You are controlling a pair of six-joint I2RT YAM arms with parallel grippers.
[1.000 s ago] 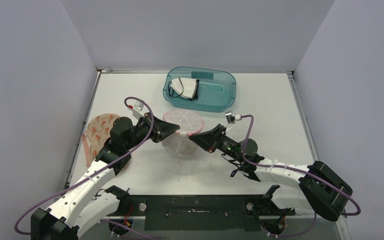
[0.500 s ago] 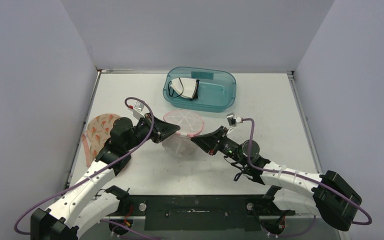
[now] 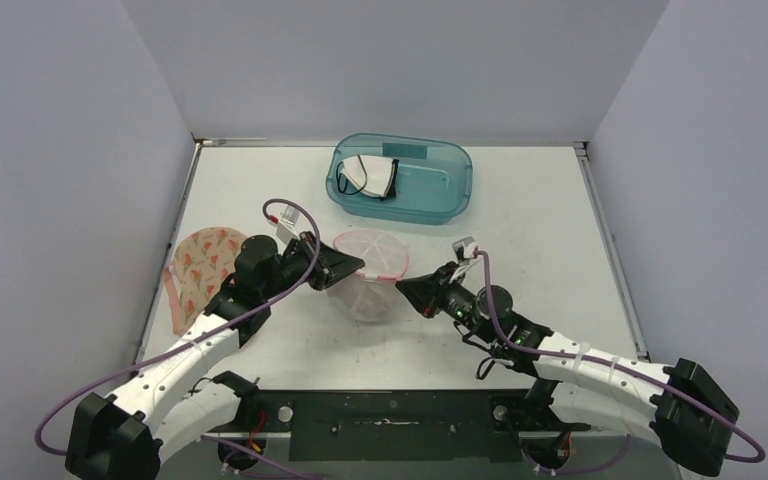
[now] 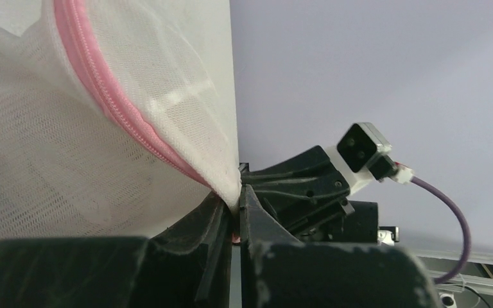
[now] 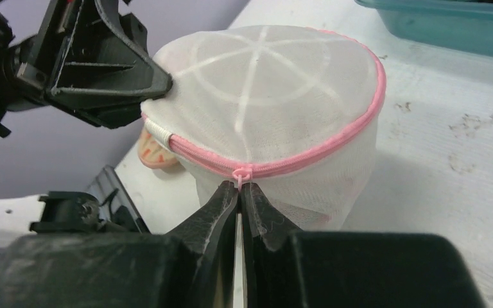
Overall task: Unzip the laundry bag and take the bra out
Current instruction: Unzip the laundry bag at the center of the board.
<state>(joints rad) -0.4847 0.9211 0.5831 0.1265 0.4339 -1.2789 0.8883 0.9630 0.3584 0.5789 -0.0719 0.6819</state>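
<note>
The laundry bag point(image 3: 368, 272) is a round white mesh pouch with a pink zipper point(image 5: 334, 138) round its top rim, standing mid-table between the arms. My left gripper point(image 3: 356, 268) is shut on the bag's left edge, with mesh and zipper tape pinched at its tips point(image 4: 236, 197). From the near right, my right gripper point(image 3: 403, 288) is shut on the small pink zipper pull point(image 5: 241, 173) at the bag's front. The zipper looks closed along the stretch I see. The bra inside the bag is hidden by the mesh.
A teal plastic bin point(image 3: 440, 200) at the back holds a white garment with black trim point(image 3: 370, 176). An orange-patterned padded garment point(image 3: 200, 265) lies at the table's left edge, behind the left arm.
The right gripper's jaws have closed onto the zipper pull, and it has drawn back toward the near right. The bag and left gripper have shifted slightly nearer.
</note>
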